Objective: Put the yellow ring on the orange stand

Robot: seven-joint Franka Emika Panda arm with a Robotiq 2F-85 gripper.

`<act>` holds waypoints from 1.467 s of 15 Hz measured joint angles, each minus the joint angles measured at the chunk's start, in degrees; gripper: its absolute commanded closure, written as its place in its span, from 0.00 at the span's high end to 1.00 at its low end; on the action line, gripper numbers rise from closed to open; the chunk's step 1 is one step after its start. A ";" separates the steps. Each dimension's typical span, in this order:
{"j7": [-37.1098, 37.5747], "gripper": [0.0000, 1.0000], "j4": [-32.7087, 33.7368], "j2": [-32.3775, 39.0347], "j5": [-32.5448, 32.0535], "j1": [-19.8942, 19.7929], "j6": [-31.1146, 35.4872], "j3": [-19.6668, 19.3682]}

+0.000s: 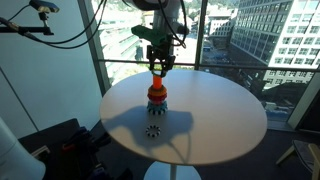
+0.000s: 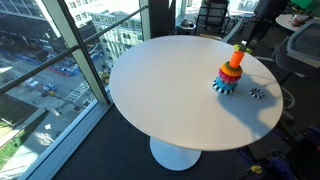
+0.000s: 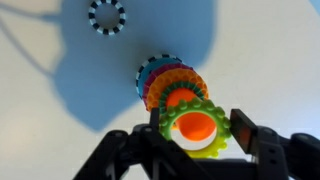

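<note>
In the wrist view my gripper (image 3: 198, 127) is shut on the yellow ring (image 3: 212, 148), a yellow-green knobbed ring with a finger on each side. The orange peg tip (image 3: 193, 125) shows through the ring's hole, so the ring sits right over the top of the orange stand (image 3: 170, 85). The stand's stacked coloured rings lie below it. In both exterior views the stand (image 1: 157, 96) (image 2: 231, 72) stands upright on the round white table, with my gripper (image 1: 158, 63) straight above its peg.
A small black-and-white striped ring (image 1: 153, 130) (image 2: 257, 93) (image 3: 107, 15) lies flat on the round white table (image 1: 230, 120) (image 2: 160, 90) beside the stand. Floor-to-ceiling windows stand behind the table. Office chairs and cables stand beyond the table edge.
</note>
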 measured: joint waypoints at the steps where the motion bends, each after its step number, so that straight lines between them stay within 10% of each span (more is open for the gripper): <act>1: -0.05 0.47 -0.12 0.24 0.00 0.03 0.87 0.21; 22: -2.75 0.47 -6.64 -0.24 0.29 -0.06 10.06 1.20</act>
